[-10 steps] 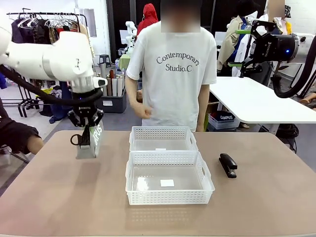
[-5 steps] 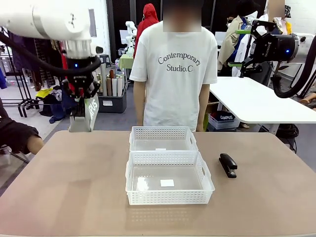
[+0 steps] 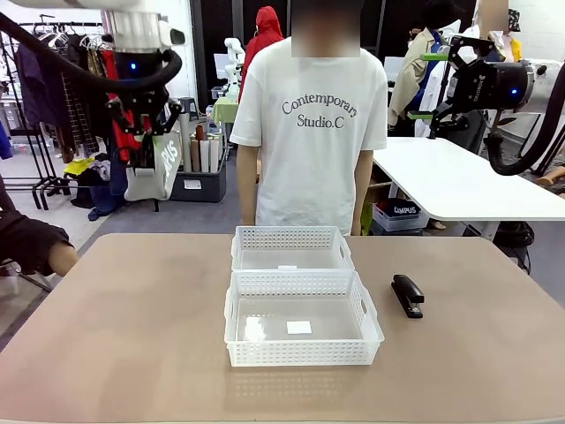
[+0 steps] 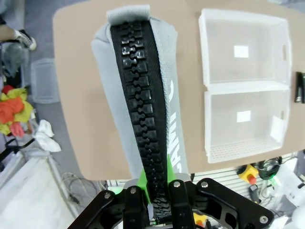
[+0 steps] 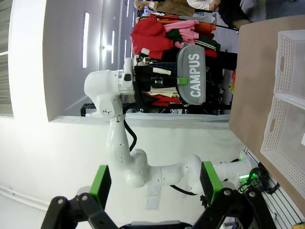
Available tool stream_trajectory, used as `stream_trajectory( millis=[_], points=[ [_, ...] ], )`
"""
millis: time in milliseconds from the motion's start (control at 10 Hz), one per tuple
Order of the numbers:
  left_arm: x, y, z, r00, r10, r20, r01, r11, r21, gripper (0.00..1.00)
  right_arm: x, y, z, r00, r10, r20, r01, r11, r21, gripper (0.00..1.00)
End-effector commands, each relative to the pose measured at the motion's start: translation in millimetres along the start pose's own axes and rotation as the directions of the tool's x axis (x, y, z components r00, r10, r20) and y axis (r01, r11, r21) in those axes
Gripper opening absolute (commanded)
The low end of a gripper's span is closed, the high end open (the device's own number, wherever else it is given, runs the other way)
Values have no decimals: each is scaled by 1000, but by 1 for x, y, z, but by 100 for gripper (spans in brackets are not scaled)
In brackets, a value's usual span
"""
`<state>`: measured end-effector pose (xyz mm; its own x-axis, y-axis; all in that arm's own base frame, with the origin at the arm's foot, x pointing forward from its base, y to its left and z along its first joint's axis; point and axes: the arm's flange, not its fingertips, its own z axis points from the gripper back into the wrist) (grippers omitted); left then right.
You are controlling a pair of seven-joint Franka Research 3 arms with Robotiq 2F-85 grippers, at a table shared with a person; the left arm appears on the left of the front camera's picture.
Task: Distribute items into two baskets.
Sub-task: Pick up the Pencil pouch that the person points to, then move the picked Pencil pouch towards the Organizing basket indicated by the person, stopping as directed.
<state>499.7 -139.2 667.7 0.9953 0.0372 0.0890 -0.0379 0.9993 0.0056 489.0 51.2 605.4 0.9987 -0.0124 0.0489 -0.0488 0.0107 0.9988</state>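
**While the pouch hangs from the left jaws, the stapler lies on the worktop**

Where the brown worktop (image 3: 115, 344) stretches out far below both pairs of jaws, a person (image 3: 309, 132) in a white printed T-shirt stands at its far edge, beyond the baskets. The left arm (image 3: 132, 31) is raised high over the worktop's far left corner. Its jaws point down and are pressed together on the zip end of the pouch. The right jaws are held high off the far right side, spread wide with nothing between the green pads (image 5: 100, 183).

Side to side, the two white lattice baskets sit between the two pairs of jaws, well below them, touching along their long sides. The nearer basket (image 3: 305, 353) looks the wider in the front view. The farther basket (image 3: 291, 237) lies just behind it, toward the person. Each clear bottom carries a small white label.

The grey pouch (image 3: 152, 181) dangles straight down from the left jaws, clear of the worktop, its black zip running along the edge seen in the left wrist view and white "CAMPUS" lettering on its side. The black stapler (image 3: 408, 295) lies flat on the worktop far below the right jaws, just beside the nearer basket and apart from it.
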Motion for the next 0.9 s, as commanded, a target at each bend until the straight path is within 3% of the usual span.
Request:
stream_trajectory(
  millis=[0, 800],
  points=[
    [0, -10, 16, 1000, 23, 7, -23, 1000, -12, 0, 0, 2, 0, 1000, 3, 0, -3, 1000, 1, 100],
    [-3, -8, 16, 1000, -5, 21, 5, 1000, -8, 0, 0, 2, 0, 1000, 3, 0, -3, 1000, 1, 100]
  ],
)
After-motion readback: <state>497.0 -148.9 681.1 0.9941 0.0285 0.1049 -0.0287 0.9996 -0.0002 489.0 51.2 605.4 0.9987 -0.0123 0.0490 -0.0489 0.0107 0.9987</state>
